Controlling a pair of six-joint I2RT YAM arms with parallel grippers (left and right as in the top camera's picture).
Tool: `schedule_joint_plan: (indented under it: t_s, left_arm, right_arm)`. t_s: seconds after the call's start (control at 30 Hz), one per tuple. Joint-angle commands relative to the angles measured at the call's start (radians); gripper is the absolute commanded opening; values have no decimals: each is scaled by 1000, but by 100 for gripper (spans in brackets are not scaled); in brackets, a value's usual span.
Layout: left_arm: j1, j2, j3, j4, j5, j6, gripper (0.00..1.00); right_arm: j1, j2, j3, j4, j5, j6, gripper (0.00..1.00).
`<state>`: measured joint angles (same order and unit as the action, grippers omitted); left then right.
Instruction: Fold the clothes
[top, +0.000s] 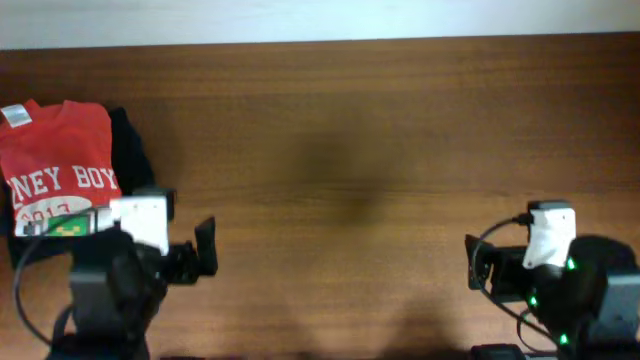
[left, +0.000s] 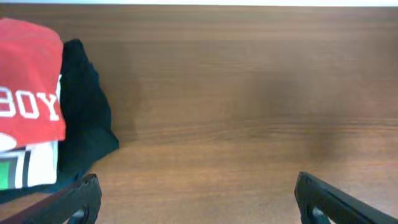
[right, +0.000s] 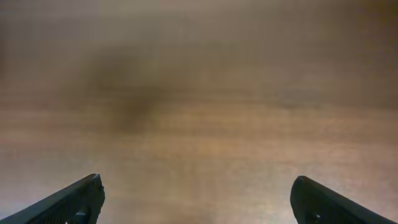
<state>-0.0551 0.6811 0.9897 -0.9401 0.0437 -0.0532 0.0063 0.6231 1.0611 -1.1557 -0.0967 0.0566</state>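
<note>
The red-orange T-shirt (top: 60, 150) with white lettering and a small white neck label lies folded at the table's far left, on top of a stack. It also shows in the left wrist view (left: 28, 74). My left gripper (top: 160, 250) is open and empty just right of the stack's near corner; in its wrist view (left: 198, 202) the fingers are spread wide over bare wood. My right gripper (top: 545, 268) is open and empty at the front right, far from the shirt; its wrist view (right: 198, 199) shows only wood between the fingers.
Under the red shirt lie a white T-shirt with a green graphic (top: 62, 226) (left: 28, 165) and a black folded garment (top: 130, 150) (left: 84, 118). The brown wooden table (top: 360, 150) stretches right of the stack. Its far edge runs along the top.
</note>
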Motion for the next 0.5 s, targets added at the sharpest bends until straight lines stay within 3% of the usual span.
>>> schedule_joint_plan:
  t_s: [0.0,0.37,0.47]
  left_arm:
    - [-4,-148,-67,-2,-3,-6,99]
    - [-4,-184,-67,-45,-3,-6,99]
    - [-4,-184,-67,-45,-3,-6,99]
  right_arm:
    - [-1,-58,-13,4,27,7,99]
    - [7,-130,-44,26,38,1,99]
    - [50,-393,-347,339,45,0,99]
